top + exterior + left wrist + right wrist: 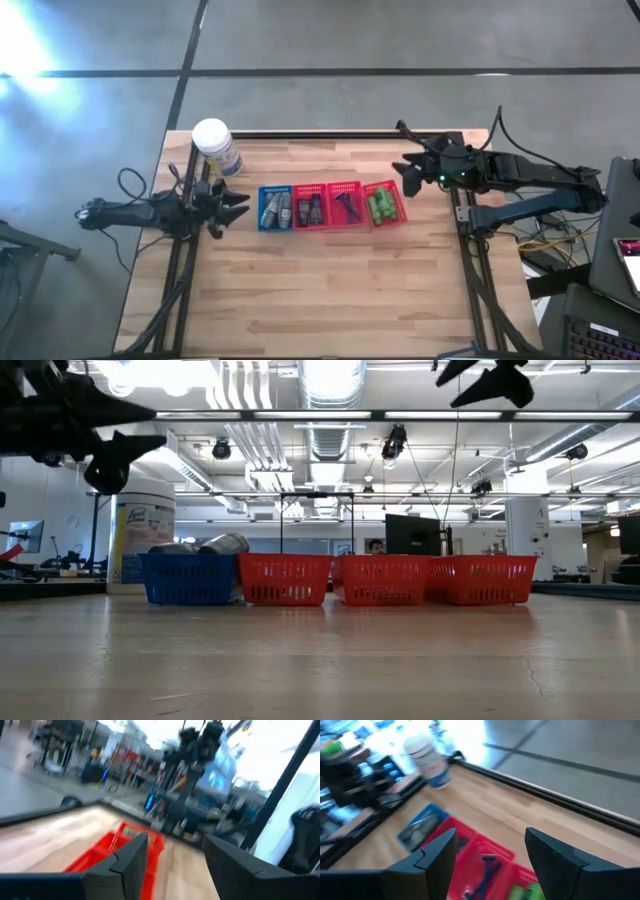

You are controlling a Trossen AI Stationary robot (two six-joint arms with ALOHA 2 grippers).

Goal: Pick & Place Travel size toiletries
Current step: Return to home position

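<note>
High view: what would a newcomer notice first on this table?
A blue basket and three red baskets form a row across the middle of the table, blue at the left end, with bright green bottles in the rightmost red one. A white-lidded jar stands near the far left corner. The left gripper and right gripper hang open and empty at either side.

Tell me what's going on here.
Nothing is held. Items sit sorted in four baskets in a row: grey tubes in the blue basket, green bottles in the rightmost red basket. The left arm hovers beside the blue basket, the right arm near the red end, both with jaws open and empty.
</note>
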